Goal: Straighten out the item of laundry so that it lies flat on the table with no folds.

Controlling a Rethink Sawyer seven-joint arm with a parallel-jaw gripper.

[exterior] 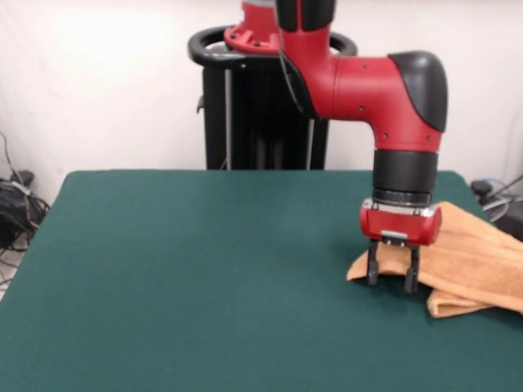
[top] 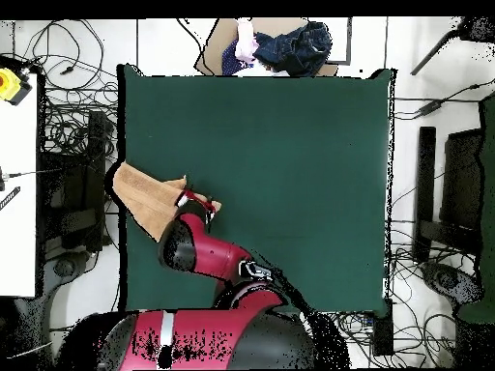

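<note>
Right then, the red-and-black two-fingered tool (exterior: 392,276) stood spread and empty, its tips just above the inner corner of the light orange terry towel (exterior: 470,257). That towel lay bunched and folded, spilling over one side edge of the dark green felt worktop (exterior: 204,269). Away from the towel, the bare worktop offered plenty of room for spreading it inward.

Behind your setup you are looking at a plain white wall (exterior: 122,82), with a soft patch of light glowing on it. Black cables (exterior: 15,204) are piling up on the floor at one side. From above, more cables (top: 68,106) are trailing across the pale floor (top: 406,58), and a white bench (top: 19,184) is standing alongside.
</note>
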